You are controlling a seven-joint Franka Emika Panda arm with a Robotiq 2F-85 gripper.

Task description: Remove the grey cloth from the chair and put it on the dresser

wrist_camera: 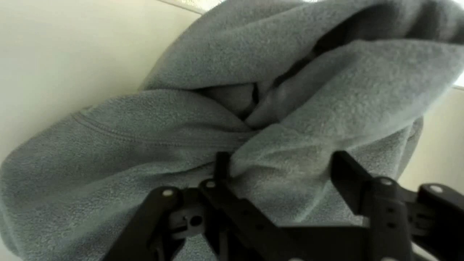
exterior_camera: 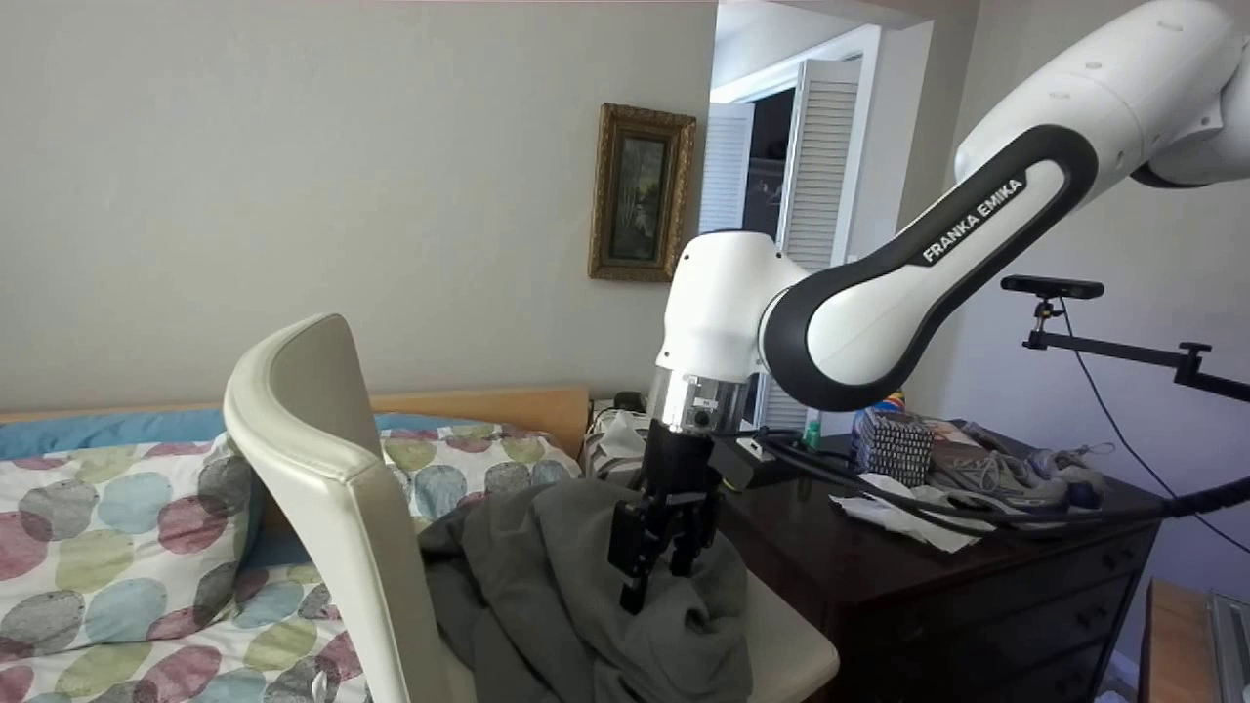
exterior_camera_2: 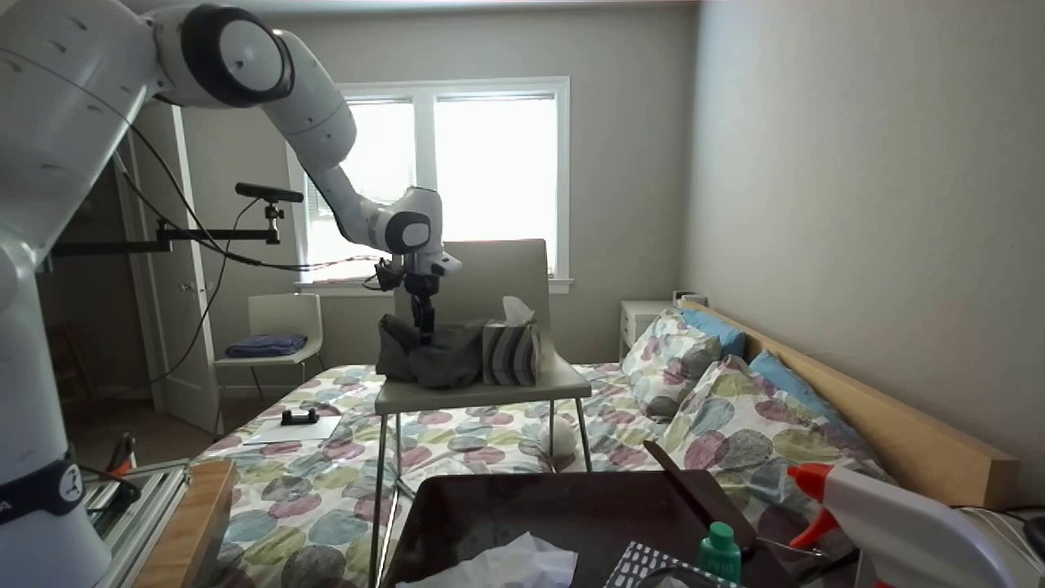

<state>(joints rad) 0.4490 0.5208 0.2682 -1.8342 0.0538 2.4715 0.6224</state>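
Note:
The grey cloth (exterior_camera: 547,576) lies bunched on the seat of the cream chair (exterior_camera: 366,547). It also shows in an exterior view (exterior_camera_2: 449,359) and fills much of the wrist view (wrist_camera: 119,159). My gripper (exterior_camera: 656,578) points down into the cloth from above. In the wrist view the gripper (wrist_camera: 281,165) is open, with its fingertips apart on either side of a raised fold. The left fingertip touches or nearly touches the fold. The dark dresser (exterior_camera: 781,566) stands beside the chair; its top (exterior_camera_2: 506,498) is in the foreground of an exterior view.
A striped tissue box (exterior_camera_2: 512,355) stands on the chair seat beside the cloth. On the dresser are shoes (exterior_camera: 1006,474), a patterned box (exterior_camera: 891,449), white paper (exterior_camera: 908,513), a green bottle (exterior_camera_2: 720,551) and a spray bottle (exterior_camera_2: 906,523). The bed (exterior_camera_2: 326,490) lies behind the chair.

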